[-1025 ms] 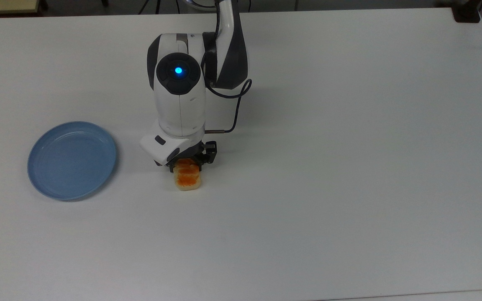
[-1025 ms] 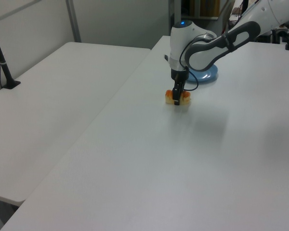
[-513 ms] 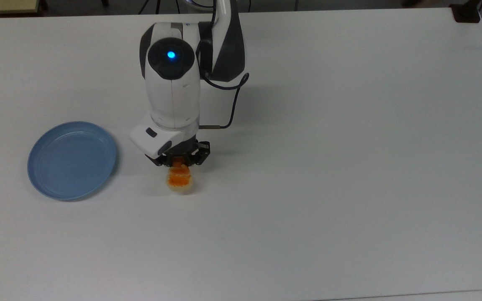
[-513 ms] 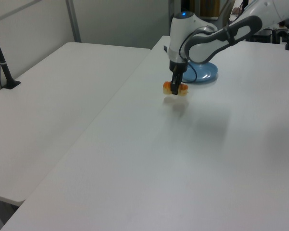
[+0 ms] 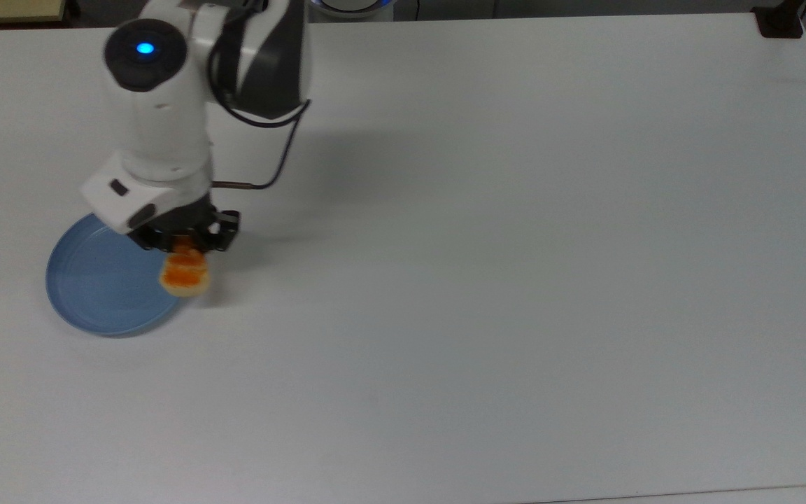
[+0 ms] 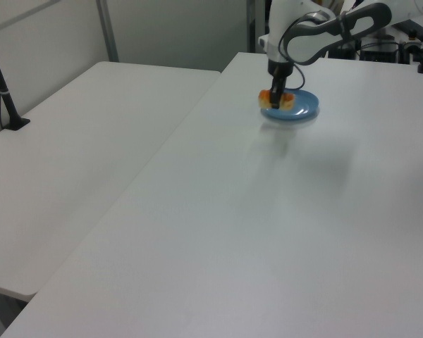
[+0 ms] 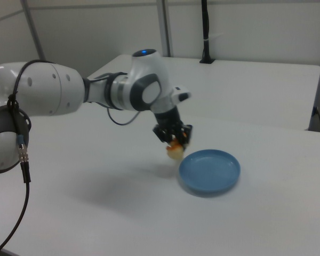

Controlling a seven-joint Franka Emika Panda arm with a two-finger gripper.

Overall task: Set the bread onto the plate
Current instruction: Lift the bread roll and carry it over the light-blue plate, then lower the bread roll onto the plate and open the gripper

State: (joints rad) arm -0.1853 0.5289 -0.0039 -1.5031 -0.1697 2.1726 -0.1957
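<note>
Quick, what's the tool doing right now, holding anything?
Tool: shut on the bread, held in the air at the plate's rim.

The plate lies on the table near the top view's left edge. The bread hangs in the gripper, clear of the table, over the plate's rim on the top view's right. In the right view the bread sits just to the right view's left of the plate, above the table. In the left view a second table stands to the left view's left of the first.
</note>
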